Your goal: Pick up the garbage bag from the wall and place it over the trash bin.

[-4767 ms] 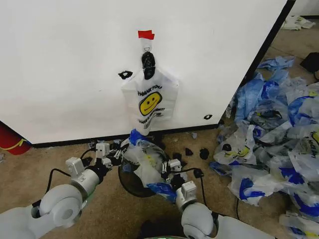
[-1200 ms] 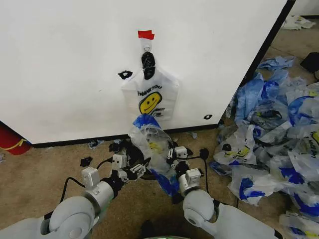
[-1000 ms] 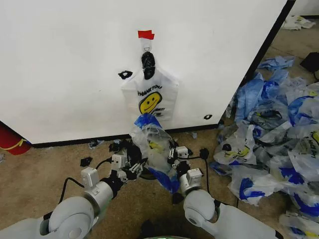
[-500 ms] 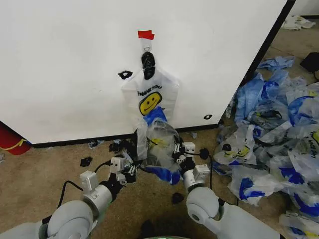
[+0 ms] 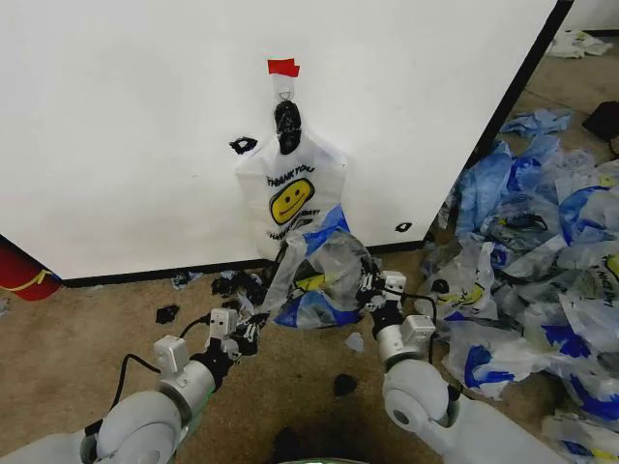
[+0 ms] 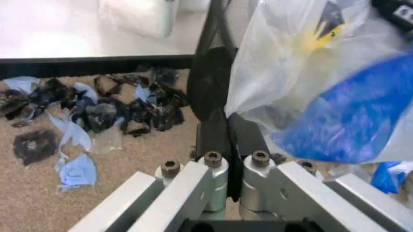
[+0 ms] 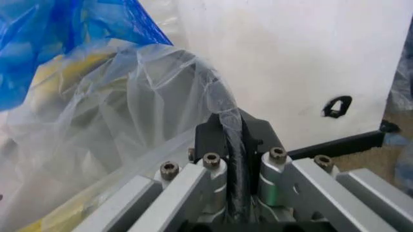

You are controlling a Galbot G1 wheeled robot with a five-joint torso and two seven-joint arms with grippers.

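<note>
The garbage bag [image 5: 324, 275], translucent with blue patches and a yellow print, hangs stretched between both grippers just in front of the wall [image 5: 135, 145]. My left gripper [image 5: 259, 324] is shut on the bag's lower edge [image 6: 310, 92]. My right gripper [image 5: 370, 287] is shut on a fold of its film [image 7: 161, 111]. The trash bin [image 5: 284, 261] shows as a dark curved rim behind the bag, close to the wall's black base strip; its round black side [image 6: 208, 82] stands just past the left fingertips [image 6: 213, 137]. Whether the bag is around the bin, I cannot tell.
A bunch of smiley bags [image 5: 290, 198] with a black knot hangs from the hook under red tape [image 5: 283, 67]. Black scraps [image 5: 237, 285] litter the carpet by the wall. A big heap of loose bags [image 5: 542, 261] covers the floor to the right. A red object [image 5: 19, 271] sits far left.
My right gripper has carried the bag up and to the right, toward the wall. The right arm has swung farthest. The carpet below where the bag hung is now bare.
</note>
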